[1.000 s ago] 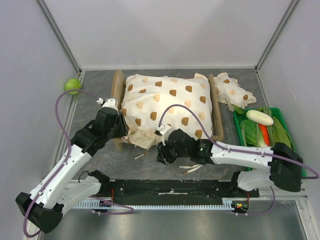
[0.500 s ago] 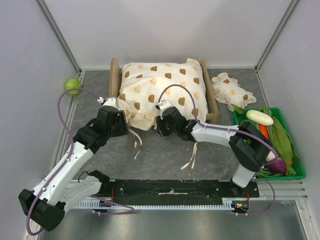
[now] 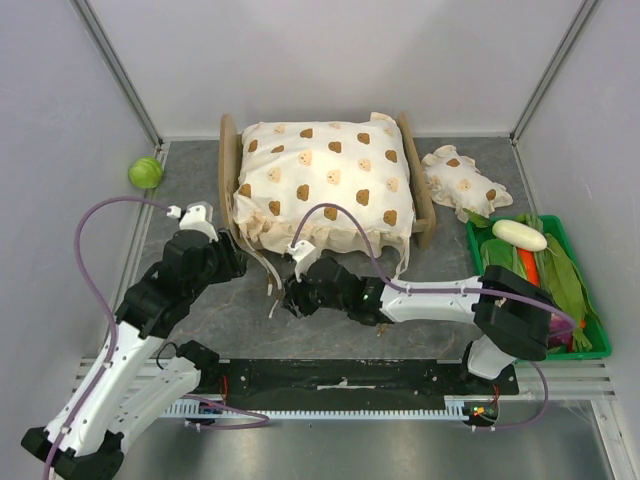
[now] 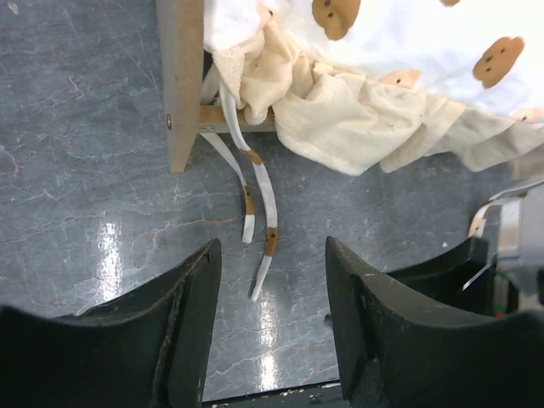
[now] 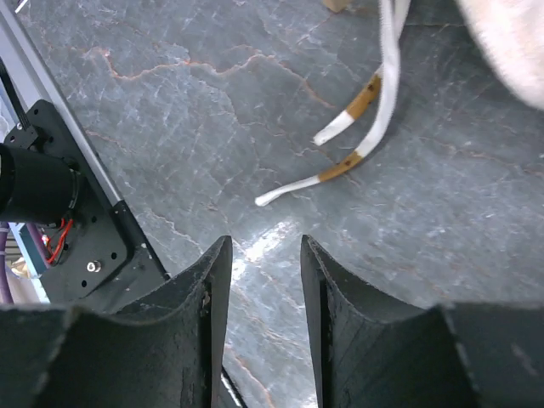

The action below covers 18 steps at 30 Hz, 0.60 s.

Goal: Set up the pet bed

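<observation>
The pet bed [image 3: 225, 170] stands at the back middle, its light-wood frame [image 4: 180, 85] showing only at the ends. A cream bear-print cushion [image 3: 325, 185] lies on it and hides the base; its front edge [image 4: 365, 110] spills over the rail. Two white ties [image 4: 255, 200] trail onto the table. My left gripper [image 3: 235, 262] hovers just in front of the bed's left corner, open [image 4: 272, 255] and empty. My right gripper [image 3: 290, 300] is low over the table in front of the bed, open [image 5: 265, 246] and empty, with tie ends [image 5: 357, 144] just beyond it.
A small frilled bear-print pillow [image 3: 460, 185] lies right of the bed. A green tray [image 3: 592, 350] with vegetables sits at the right edge. A green ball [image 3: 145, 172] rests at the back left. The arms' black base rail [image 3: 340, 375] runs along the near edge.
The bed with the cushion has gone toward the back and straightened. Both grippers have come off the cushion's front edge, the right one moving leftward.
</observation>
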Motion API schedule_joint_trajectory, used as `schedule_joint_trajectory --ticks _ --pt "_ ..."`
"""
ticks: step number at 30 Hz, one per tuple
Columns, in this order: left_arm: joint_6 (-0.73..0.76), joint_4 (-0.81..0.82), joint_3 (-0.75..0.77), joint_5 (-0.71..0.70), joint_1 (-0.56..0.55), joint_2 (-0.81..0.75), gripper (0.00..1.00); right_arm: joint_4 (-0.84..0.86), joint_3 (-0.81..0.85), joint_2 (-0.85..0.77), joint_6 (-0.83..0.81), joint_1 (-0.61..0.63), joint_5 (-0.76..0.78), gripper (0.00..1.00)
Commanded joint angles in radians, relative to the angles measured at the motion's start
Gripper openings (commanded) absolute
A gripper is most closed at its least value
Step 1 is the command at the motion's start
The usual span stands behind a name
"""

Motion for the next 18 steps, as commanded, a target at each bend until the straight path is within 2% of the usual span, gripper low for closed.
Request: schedule_joint_trajectory --ticks 1,9,18 --pt "-0.048 -0.052 0.007 -0.066 0.005 -0.056 0.59 0.088 0.059 0.036 0.057 0.058 0.126 0.45" --pt "-0.031 -0.075 -0.008 -0.112 0.005 -0.084 0.63 0.051 0.242 0.25 0.062 0.075 0.165 0.44" --pt "-0.016 -0.074 -0.011 -0.119 0.005 -0.102 0.67 -0.056 0.424 0.436 0.049 0.075 0.323 0.44"
